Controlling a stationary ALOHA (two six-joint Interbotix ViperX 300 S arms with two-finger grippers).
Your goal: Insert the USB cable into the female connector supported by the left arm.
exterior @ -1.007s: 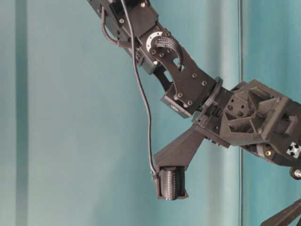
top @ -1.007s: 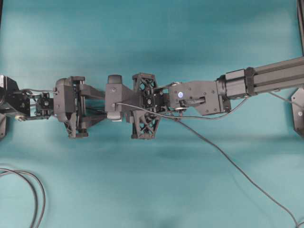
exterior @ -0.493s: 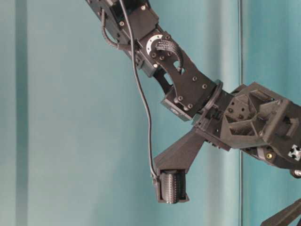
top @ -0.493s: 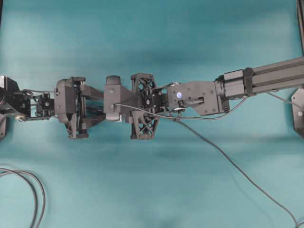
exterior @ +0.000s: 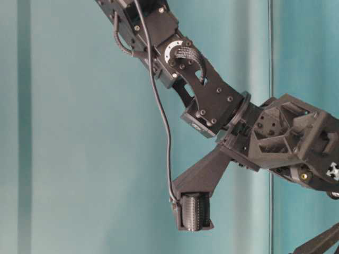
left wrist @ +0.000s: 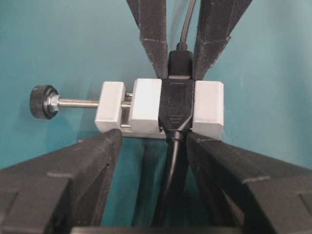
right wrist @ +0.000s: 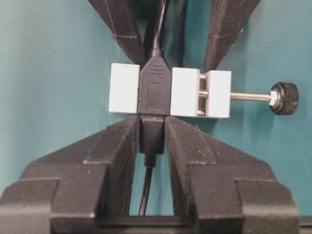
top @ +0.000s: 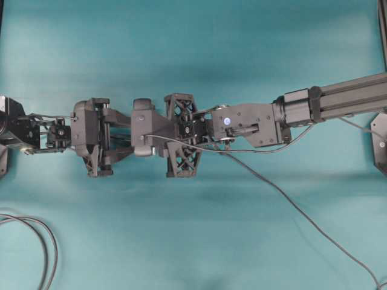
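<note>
The right gripper (right wrist: 152, 139) clamps the dark grey USB cable's (right wrist: 152, 131) plug, pressed against the small white rectangular connector block (right wrist: 185, 92); no metal shows, so insertion looks complete. The left gripper (left wrist: 153, 141) stands wider, bracing the block's edge. Release remains.

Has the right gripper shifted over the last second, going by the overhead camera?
Yes. In the overhead view the right gripper has slid slightly to the view's left, toward the left gripper, judged against the fixed mounting bracket at the right edge.
</note>
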